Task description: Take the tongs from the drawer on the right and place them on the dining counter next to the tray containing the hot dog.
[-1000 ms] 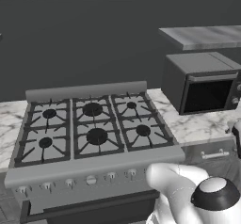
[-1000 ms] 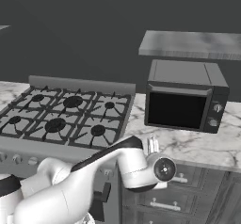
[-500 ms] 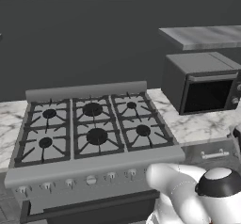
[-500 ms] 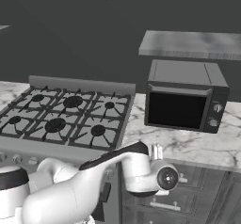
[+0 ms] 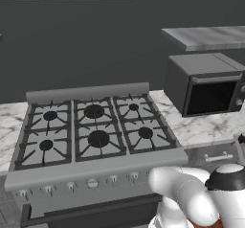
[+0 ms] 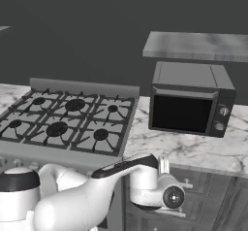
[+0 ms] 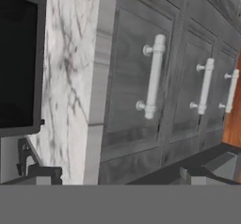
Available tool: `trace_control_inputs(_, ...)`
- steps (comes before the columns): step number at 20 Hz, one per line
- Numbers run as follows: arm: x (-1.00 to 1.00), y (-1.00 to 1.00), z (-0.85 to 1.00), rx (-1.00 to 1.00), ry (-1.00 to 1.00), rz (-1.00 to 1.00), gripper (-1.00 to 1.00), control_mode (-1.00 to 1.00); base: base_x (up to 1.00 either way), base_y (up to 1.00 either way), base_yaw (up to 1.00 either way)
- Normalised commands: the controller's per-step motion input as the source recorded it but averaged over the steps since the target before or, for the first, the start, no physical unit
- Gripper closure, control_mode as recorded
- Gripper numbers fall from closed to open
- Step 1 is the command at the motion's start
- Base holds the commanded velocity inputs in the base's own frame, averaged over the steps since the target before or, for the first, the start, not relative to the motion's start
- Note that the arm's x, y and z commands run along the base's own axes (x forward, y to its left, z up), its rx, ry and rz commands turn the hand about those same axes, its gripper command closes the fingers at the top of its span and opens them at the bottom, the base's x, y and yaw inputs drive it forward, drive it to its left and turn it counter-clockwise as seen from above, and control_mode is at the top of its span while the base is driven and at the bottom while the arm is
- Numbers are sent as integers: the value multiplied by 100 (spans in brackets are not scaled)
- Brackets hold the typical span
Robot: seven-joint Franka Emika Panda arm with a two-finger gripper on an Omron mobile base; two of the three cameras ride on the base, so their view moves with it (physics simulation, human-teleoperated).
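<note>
Faced a stack of closed grey drawers (image 7: 136, 82) across the middle and right of the hand view, each barred by a pale handle (image 7: 151, 77) standing proud of its front. Open air between tool (image 7: 122, 176) and top handle, nothing between. Overhung by the marble desk edge (image 7: 96, 77) just left of the top drawer. Blocked further left by the dark microwave (image 6: 189, 101), standing on the desk at centre right of the right base view.
</note>
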Motion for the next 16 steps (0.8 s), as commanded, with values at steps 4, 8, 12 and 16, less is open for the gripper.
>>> trace_control_inputs(4,0,0,-27,0,-3,0,-100,-100,0,0,0)
trace_control_inputs(8,0,0,-26,0,-6,0,-100,-100,0,0,0)
trace_control_inputs(12,0,0,-21,1,-7,0,-100,-100,0,0,0)
trace_control_inputs(16,0,0,-18,4,-9,0,-100,-100,0,0,0)
